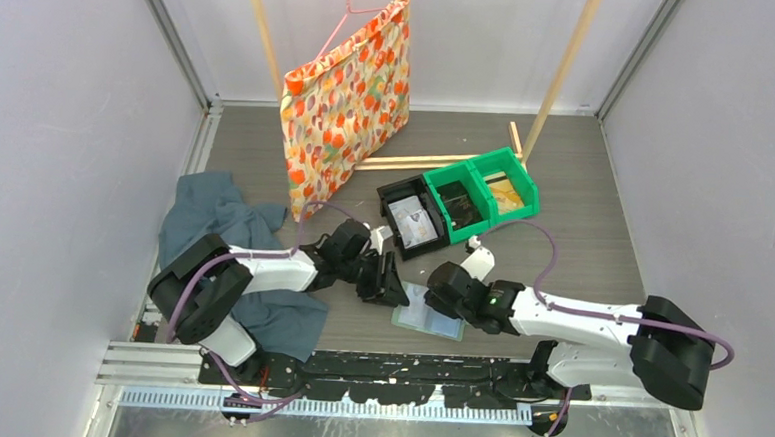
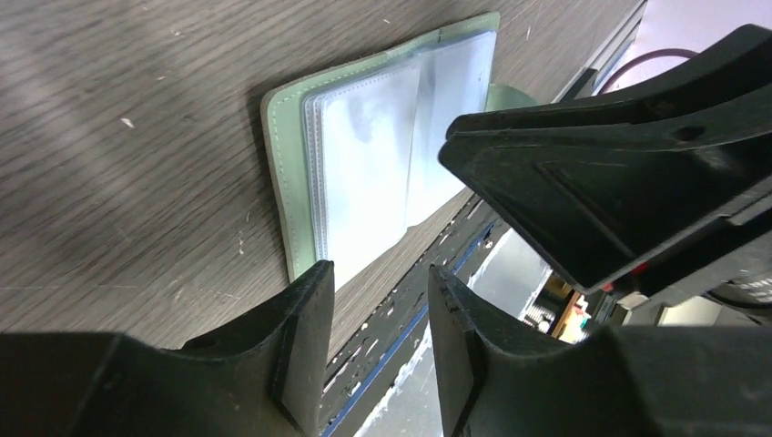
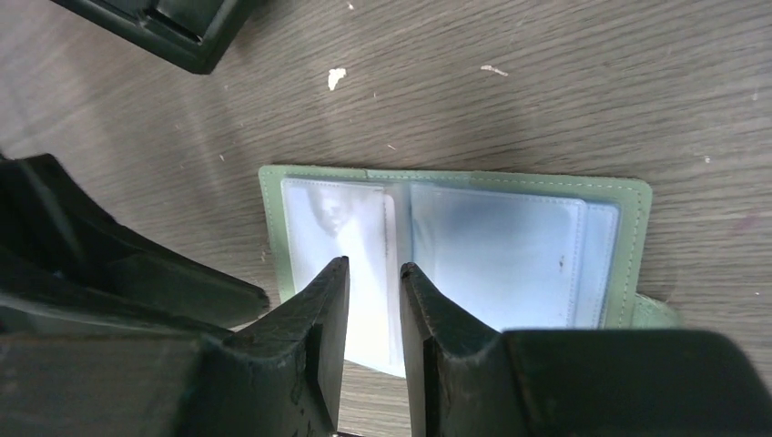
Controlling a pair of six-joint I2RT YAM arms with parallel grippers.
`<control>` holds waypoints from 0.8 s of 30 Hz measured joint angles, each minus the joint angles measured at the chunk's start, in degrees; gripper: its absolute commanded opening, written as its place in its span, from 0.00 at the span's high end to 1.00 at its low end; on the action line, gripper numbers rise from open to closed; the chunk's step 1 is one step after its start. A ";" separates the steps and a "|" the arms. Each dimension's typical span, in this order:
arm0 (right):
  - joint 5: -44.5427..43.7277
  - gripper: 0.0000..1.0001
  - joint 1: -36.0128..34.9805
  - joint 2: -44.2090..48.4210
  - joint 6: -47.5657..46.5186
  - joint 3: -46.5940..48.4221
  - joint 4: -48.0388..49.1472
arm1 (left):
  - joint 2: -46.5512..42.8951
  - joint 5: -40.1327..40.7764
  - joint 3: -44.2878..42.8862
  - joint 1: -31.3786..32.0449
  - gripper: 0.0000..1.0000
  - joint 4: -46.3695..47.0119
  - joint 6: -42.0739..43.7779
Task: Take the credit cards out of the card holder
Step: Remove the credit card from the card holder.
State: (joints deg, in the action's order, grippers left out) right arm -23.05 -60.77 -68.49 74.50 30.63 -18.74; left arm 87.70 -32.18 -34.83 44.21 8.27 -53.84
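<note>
The card holder (image 1: 430, 319) lies open and flat near the table's front edge, with a sage-green cover and pale clear sleeves. In the left wrist view the card holder (image 2: 364, 164) is just beyond my left gripper (image 2: 378, 273), which stands open with nothing between its fingers, one fingertip at the holder's near corner. My right gripper (image 3: 373, 269) hovers over the card holder (image 3: 510, 237) near its middle fold, its jaws a narrow gap apart and holding nothing. From above, the left gripper (image 1: 392, 287) and right gripper (image 1: 440, 293) flank the holder's far edge. I cannot make out credit cards in the sleeves.
A black bin (image 1: 393, 194) holding flat card-like pieces and two green bins (image 1: 525, 186) stand behind the grippers. A dark teal cloth (image 1: 203, 214) lies at the left under the left arm. A patterned bag (image 1: 350, 96) hangs at the back. The table's front edge (image 2: 428, 273) runs just beside the holder.
</note>
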 measured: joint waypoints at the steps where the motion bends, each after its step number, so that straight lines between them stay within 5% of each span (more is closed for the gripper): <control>1: -0.35 0.68 0.00 0.74 0.70 -0.24 -0.09 | 0.37 -0.02 -0.09 0.28 0.57 0.15 -0.09; 12: -2.43 0.68 2.14 16.33 6.73 -9.22 -7.26 | 6.69 -0.52 -2.23 1.20 0.57 4.13 -2.01; 24: -3.30 0.69 2.36 10.88 10.14 -11.02 -1.27 | 9.73 -1.73 -3.91 1.62 0.59 7.76 -4.50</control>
State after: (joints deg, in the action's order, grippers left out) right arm -26.35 -58.41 -57.60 84.64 19.62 -20.01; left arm 97.43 -33.91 -38.74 45.82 16.03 -58.35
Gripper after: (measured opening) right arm 0.311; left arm 0.414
